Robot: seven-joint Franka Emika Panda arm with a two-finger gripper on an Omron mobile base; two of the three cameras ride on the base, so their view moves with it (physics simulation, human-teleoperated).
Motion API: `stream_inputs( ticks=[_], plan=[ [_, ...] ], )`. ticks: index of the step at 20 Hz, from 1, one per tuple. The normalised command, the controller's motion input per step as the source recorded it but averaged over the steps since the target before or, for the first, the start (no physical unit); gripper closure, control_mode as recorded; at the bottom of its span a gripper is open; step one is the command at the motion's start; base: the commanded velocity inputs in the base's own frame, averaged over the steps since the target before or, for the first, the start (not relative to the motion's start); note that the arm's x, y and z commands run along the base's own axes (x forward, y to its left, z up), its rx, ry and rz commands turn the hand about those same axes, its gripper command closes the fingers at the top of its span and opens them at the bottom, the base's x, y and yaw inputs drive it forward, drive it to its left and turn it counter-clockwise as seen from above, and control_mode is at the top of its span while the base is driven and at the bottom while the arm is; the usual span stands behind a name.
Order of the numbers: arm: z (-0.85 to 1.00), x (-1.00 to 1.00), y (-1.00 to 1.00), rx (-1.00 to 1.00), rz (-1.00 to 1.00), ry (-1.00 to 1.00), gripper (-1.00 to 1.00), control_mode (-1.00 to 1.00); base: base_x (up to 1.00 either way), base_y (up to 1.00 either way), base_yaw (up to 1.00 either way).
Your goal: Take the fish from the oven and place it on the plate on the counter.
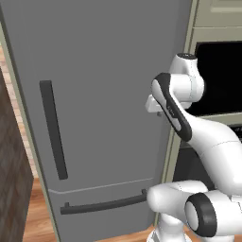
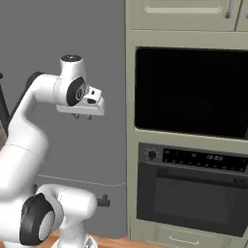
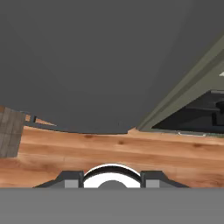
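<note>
oven [image 2: 191,191] low right, door closed — fish hidden inside | gripper [image 2: 81,116] raised before fridge [image 1: 104,94], finger gap unreadable | fish likely light, slippery — pinch mid-body gently

Wood plank floor [image 3: 109,151], grey fridge [image 1: 104,118] & beige cabinetry [image 2: 133,227] standing on it
</note>
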Motion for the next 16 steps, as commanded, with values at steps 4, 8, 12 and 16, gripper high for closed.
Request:
stream_inputs(
  ticks=[4, 8, 12, 16],
  plan=[
    [-0.01, -0.19, 0.0, 0.0, 0.0, 0.0, -1.0, -1.0, 0.0, 0.0, 0.0],
    [-0.1, -0.8, 0.0, 0.0, -0.06, -0.03, -1.0, -1.0, 0.0, 0.0, 0.0],
    [-0.03, -0.92, -0.04, 0.01, -0.28, -0.02, -1.0, -1.0, 0.0, 0.0, 0.0],
    [-0.07, -0.98, -0.29, 0.05, -0.43, -0.05, -1.0, -1.0, 0.0, 0.0, 0.0]
  ],
)
